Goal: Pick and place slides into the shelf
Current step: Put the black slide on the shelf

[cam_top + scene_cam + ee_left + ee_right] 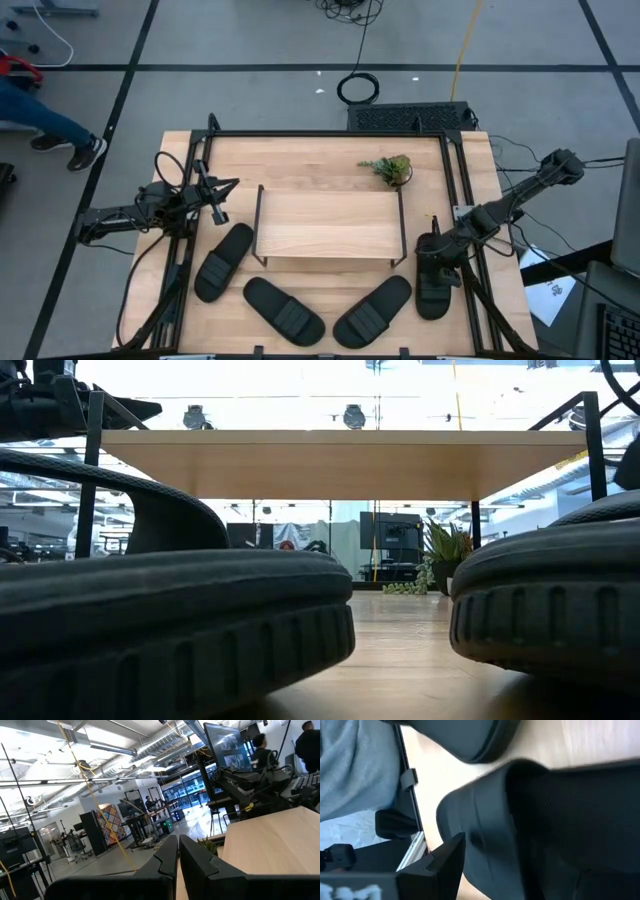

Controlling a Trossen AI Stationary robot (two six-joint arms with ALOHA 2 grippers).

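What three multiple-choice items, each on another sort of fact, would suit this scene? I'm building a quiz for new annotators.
1. Where is the right gripper?
A. over the plant
B. at the rightmost slide
C. on the shelf top

2. How many slides lie on the table?
A. two
B. three
C. four

3. What state is the left gripper in?
A. shut, holding nothing
B. shut on a slide
C. wide open

Key:
1. B: the high view shows it down at that slide, right of the shelf.
2. C: four black slides lie in front of and beside the shelf.
3. A: the left wrist view shows its fingers together, nothing between them.
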